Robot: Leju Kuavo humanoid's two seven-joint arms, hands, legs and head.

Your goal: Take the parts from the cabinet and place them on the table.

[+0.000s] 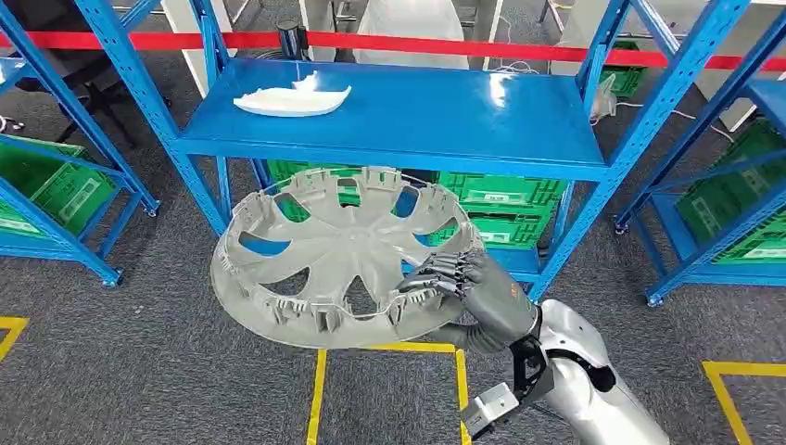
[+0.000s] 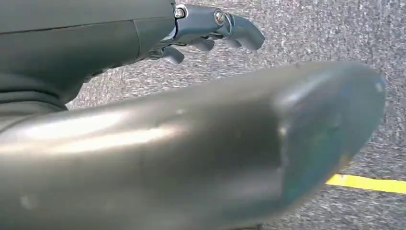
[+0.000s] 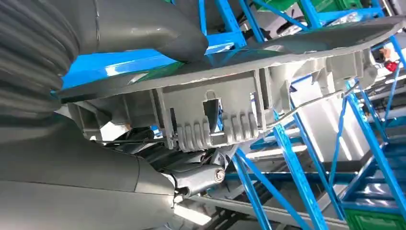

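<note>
Wheel cover, grey and spoked, being carried in the air in front of the blue rack, clear of the shelf and above the grey carpet. Being gripped at its near rim by the right hand, fingers over the top face and thumb probably beneath, likely so the wide disc stays nearly level while travelling to the table. Lying well apart on the shelf, a smaller white part, not yet taken. Hanging low near the floor, the left hand, fingers looking open and holding nothing, though too blurred to say. Running across the carpet, yellow floor tape; green crates sitting under the shelf.
</note>
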